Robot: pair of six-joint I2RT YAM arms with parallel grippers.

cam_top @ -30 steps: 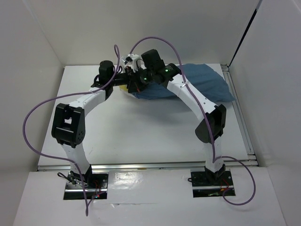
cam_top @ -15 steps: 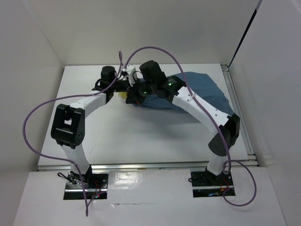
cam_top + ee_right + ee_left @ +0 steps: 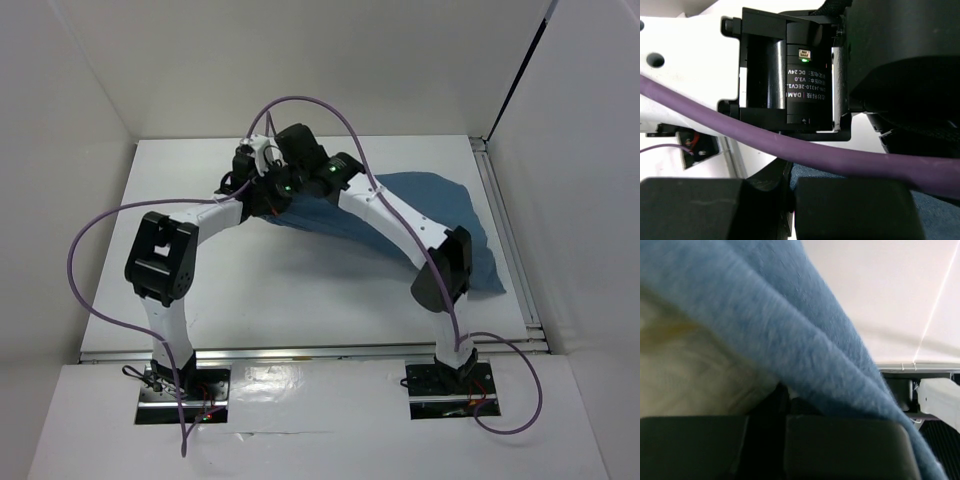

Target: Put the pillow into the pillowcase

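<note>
The slate-blue pillowcase (image 3: 430, 205) lies stretched from the table's back middle to the right edge. Both grippers meet at its left end. My left gripper (image 3: 256, 186) is shut at the cloth's edge. In the left wrist view the pillowcase (image 3: 790, 325) drapes over the fingers and the cream pillow (image 3: 690, 375) bulges under it on the left. My right gripper (image 3: 273, 196) is shut on a fold of the pillowcase (image 3: 812, 172). In the top view the pillow is hidden by the cloth and the arms.
A purple cable (image 3: 815, 155) runs across the right wrist view just above the fingers, with the left arm's black wrist motor (image 3: 790, 75) close behind. White walls stand left, back and right. A metal rail (image 3: 510, 240) borders the table's right side.
Both grippers moved a little nearer, the left one also to the right and the right one to the left, dragging the pillowcase with them. The cloth now lies flatter and longer, its right end nearer the front. The yellow patch by the left gripper no longer shows.
</note>
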